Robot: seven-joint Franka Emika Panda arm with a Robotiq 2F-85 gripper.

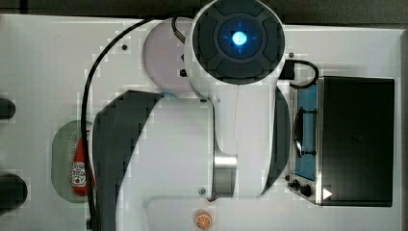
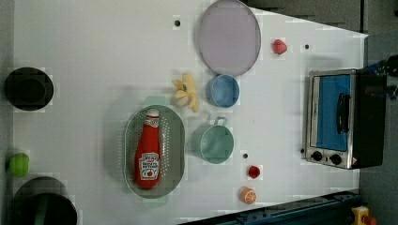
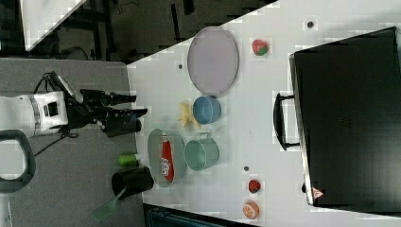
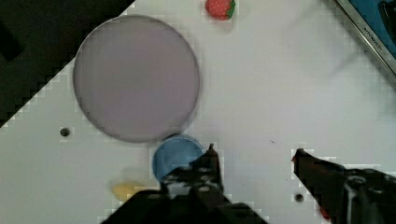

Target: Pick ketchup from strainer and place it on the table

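A: Where is the small red squeeze ketchup bottle [image 2: 148, 154] with the white cap and the white-and-dark label?

B: Lying flat inside the pale green oval perforated strainer [image 2: 176, 140], lengthways, running nearly from one end of the bowl to the other. In the left view its cap points to the top of the picture. The strainer rests on the large flat white desk [image 2: 94, 61].

A: What sits around the strainer?

B: In the left view, a round green mug with a handle [image 2: 212, 143] stands just beside it on the left view's right. Above the mug is a small blue cup [image 2: 223, 91], with a yellow peeled-banana toy [image 2: 187, 92] just beside that cup. Higher still lies a pale lilac oval plate [image 2: 229, 36], and a red strawberry [image 2: 279, 46] is to the plate's right.

A: Anything further out?

B: A second small red strawberry [image 2: 254, 171] and an orange slice [image 2: 248, 195] lie below the mug, and a silver toaster oven with a blue door [image 2: 334, 118] stands at the left view's right.

A: And the black hand [image 4: 254, 153]?

B: Its two fingers stand apart with nothing between them. In the wrist view the blue cup and the lilac plate lie beyond the fingers. In the right view the hand hangs well apart from the strainer, high over the desk.
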